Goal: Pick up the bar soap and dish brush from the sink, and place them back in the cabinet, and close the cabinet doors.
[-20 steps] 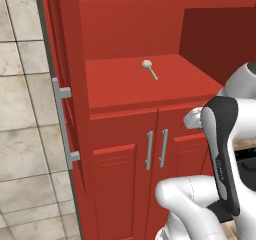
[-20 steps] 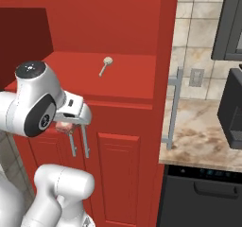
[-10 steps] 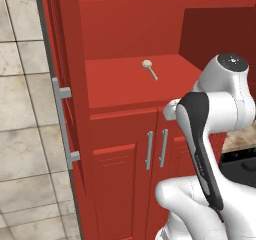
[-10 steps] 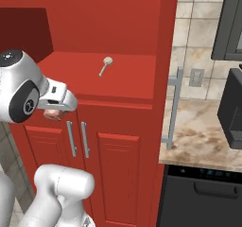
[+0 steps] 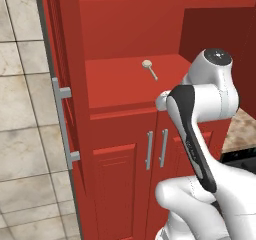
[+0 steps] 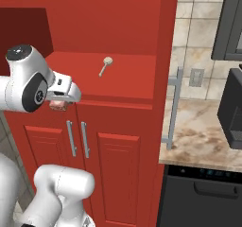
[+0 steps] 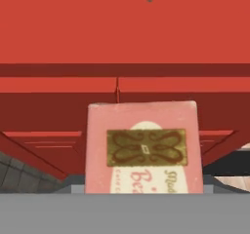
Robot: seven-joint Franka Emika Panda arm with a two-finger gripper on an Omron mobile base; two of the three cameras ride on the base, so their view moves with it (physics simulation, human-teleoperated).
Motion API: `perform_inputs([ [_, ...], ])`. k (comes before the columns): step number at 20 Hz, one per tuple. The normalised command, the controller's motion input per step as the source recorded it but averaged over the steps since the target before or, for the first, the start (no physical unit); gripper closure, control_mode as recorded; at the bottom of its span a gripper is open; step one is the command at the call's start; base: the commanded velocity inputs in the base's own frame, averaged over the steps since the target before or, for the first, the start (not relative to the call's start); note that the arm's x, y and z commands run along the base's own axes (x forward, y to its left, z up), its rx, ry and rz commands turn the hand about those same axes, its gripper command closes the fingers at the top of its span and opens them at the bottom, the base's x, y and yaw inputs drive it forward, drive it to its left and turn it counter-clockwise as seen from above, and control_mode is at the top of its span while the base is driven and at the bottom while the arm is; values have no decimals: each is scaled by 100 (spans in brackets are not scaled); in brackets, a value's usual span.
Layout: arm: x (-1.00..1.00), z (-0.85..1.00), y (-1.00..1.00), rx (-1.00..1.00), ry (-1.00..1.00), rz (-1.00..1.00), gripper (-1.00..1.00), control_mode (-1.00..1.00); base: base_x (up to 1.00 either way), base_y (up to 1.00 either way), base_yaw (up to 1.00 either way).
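The bar soap (image 7: 144,147), a pinkish block with a gold label, sits between my gripper's jaws and fills the lower middle of the hand view. My gripper (image 6: 59,102) is shut on it just in front of the cabinet (image 5: 120,86) shelf's front edge, at about shelf height. The soap (image 6: 57,106) peeks out pink under the hand. The dish brush (image 5: 149,68) (image 6: 105,65) lies on the red shelf, further back. Both cabinet doors stand swung open: the left door (image 5: 50,59) and the right door (image 6: 166,56), each with a silver bar handle. The sink is out of view.
Below the shelf are two smaller shut red doors (image 5: 125,179) with short silver handles. To the right lie a marble counter (image 6: 203,141), a dark appliance front (image 6: 203,197) under it and a black appliance (image 6: 232,108) on it. Tiled wall (image 5: 20,109) is at left.
The arm has swung upward and the hand, with the soap in it, has risen from in front of the lower doors to the height of the shelf's front edge.
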Motion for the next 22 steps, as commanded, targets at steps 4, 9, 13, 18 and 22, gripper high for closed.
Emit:
perform_inputs([
  [4,50,0,0,0,-4,0,100,-100,0,0,0],
  [9,52,0,0,0,-3,0,100,-100,0,0,0],
  [13,51,0,0,0,-2,0,100,-100,0,0,0],
  [18,42,0,2,0,-1,0,100,-100,0,0,0],
  [22,32,0,3,0,0,0,100,-100,0,0,0],
])
